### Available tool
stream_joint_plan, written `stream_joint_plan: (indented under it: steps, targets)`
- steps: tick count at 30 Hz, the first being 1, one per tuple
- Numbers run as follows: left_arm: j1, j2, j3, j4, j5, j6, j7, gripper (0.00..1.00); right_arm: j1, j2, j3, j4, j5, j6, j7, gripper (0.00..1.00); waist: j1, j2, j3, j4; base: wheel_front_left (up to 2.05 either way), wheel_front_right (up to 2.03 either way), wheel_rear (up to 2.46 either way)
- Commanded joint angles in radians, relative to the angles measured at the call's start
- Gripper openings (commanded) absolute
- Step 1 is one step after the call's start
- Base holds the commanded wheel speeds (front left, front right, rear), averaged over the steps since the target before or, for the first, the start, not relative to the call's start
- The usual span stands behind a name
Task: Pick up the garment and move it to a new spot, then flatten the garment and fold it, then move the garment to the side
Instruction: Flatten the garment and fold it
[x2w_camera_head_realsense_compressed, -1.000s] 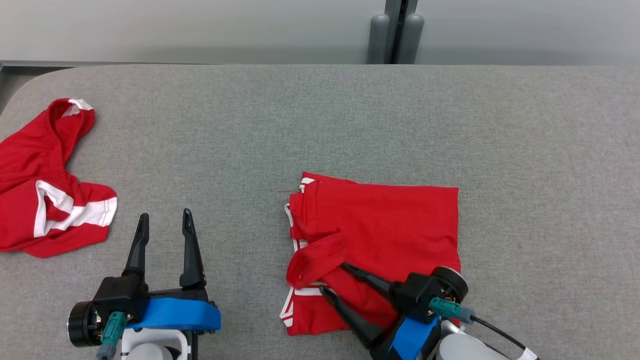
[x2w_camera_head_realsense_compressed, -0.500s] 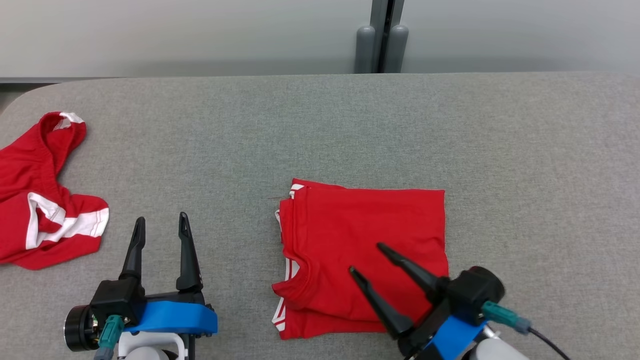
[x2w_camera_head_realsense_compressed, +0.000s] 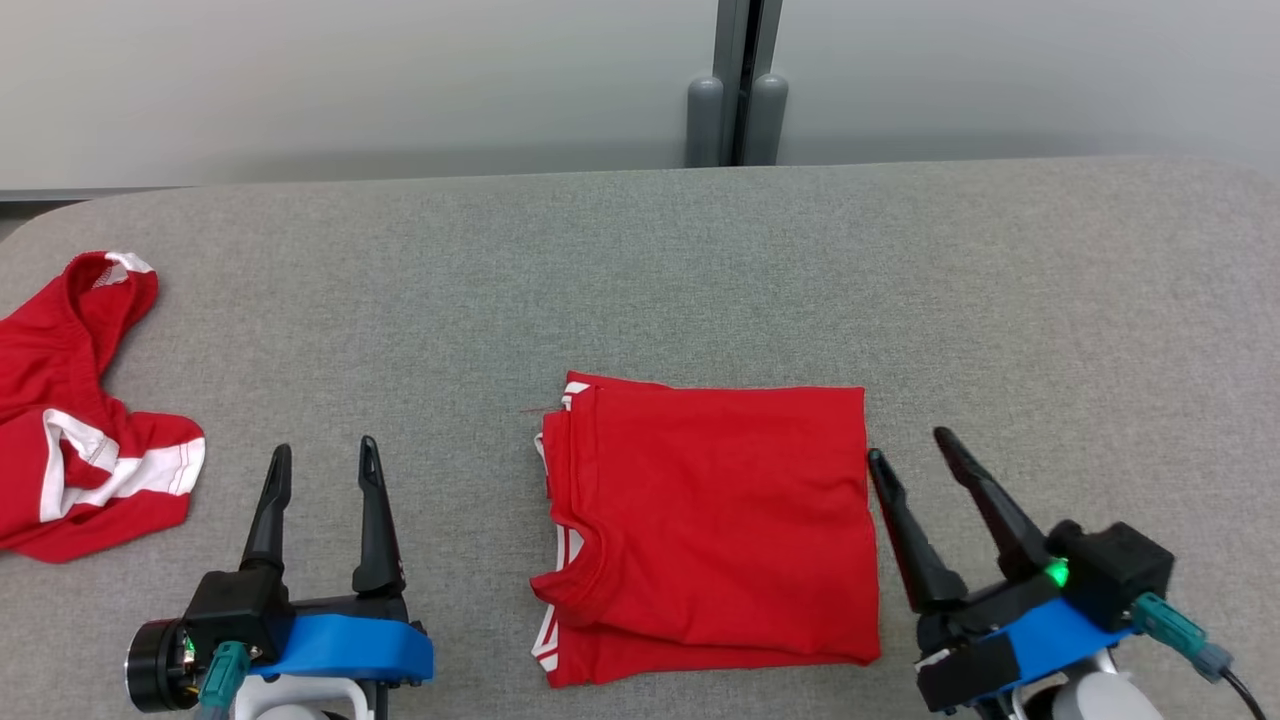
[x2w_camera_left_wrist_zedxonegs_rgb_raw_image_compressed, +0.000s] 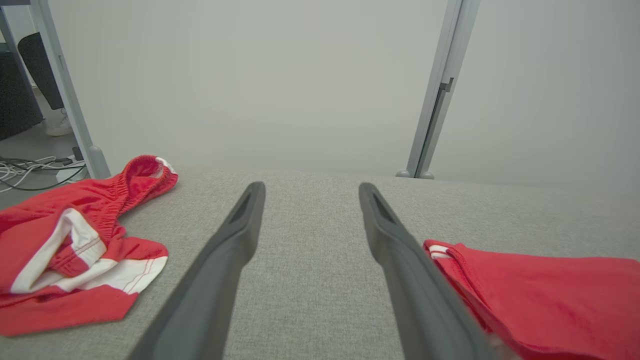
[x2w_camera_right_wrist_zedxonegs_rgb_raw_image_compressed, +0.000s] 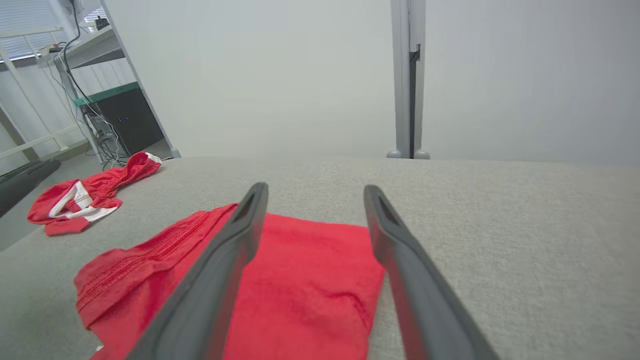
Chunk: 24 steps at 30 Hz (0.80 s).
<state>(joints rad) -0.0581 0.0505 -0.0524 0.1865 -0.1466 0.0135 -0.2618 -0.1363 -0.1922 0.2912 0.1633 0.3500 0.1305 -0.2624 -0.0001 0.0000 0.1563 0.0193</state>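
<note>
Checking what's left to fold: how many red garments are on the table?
2. The folded red garment lies in the middle of the table; the crumpled red-and-white garment lies at its left edge, partly cut off. None seems hidden.

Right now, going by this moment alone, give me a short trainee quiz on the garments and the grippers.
1. True or false: the right gripper stands just off the right edge of the folded red garment, holding nothing.
2. Where on the table does the crumpled red-and-white garment lie? A) at the robot's left edge B) at the right edge C) on top of the folded one
3. Fill in: the jaws of the left gripper stand ____.
Key: 1 true; 2 A; 3 open.
</note>
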Motion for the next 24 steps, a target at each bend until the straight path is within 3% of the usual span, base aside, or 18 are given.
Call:
stream_joint_plan:
  steps: [1, 5, 11, 12, 13, 14, 24]
  targets:
    - [0.005, -0.001, -0.002, -0.002, 0.009, -0.004, -0.004, 1.00, 0.025, 0.011, -0.023, -0.008, -0.009, 0.000, -0.003, 1.00, 0.0001, 0.0000, -0.002, -0.001, 0.00, 0.00, 0.00]
    - [0.008, -0.001, -0.004, -0.002, 0.012, -0.002, -0.004, 1.00, 0.063, 0.045, -0.103, -0.016, -0.034, 0.001, -0.003, 1.00, 0.0001, 0.0000, -0.008, -0.003, 0.00, 0.00, 0.00]
    - [0.012, -0.001, -0.007, -0.006, 0.016, -0.001, -0.004, 1.00, 0.081, 0.065, -0.133, -0.009, -0.057, 0.001, -0.003, 1.00, 0.0001, 0.0000, -0.013, -0.003, 0.00, 0.00, 0.00]
    - [0.012, 0.000, -0.008, -0.007, 0.017, -0.002, -0.004, 1.00, 0.079, 0.066, -0.128, -0.001, -0.057, 0.000, -0.003, 0.91, 0.0001, 0.0000, -0.013, -0.001, 0.00, 0.00, 0.00]
    - [0.013, 0.000, -0.009, -0.007, 0.017, -0.003, -0.004, 1.00, 0.071, 0.066, -0.125, 0.007, -0.058, 0.000, -0.003, 0.21, 0.0001, 0.0000, -0.013, 0.001, 0.00, 0.00, 0.00]
    - [0.014, -0.001, -0.010, -0.008, 0.017, -0.004, -0.004, 1.00, 0.060, 0.064, -0.118, 0.015, -0.057, 0.001, -0.003, 0.00, 0.0001, 0.0000, -0.012, 0.003, 0.00, 0.00, 0.00]
    - [-0.002, 0.000, -0.022, -0.012, 0.010, -0.004, -0.004, 1.00, -0.105, 0.050, -0.011, 0.189, -0.054, 0.000, -0.003, 0.00, 0.0001, 0.0000, 0.010, 0.039, 0.00, 0.00, 0.00]
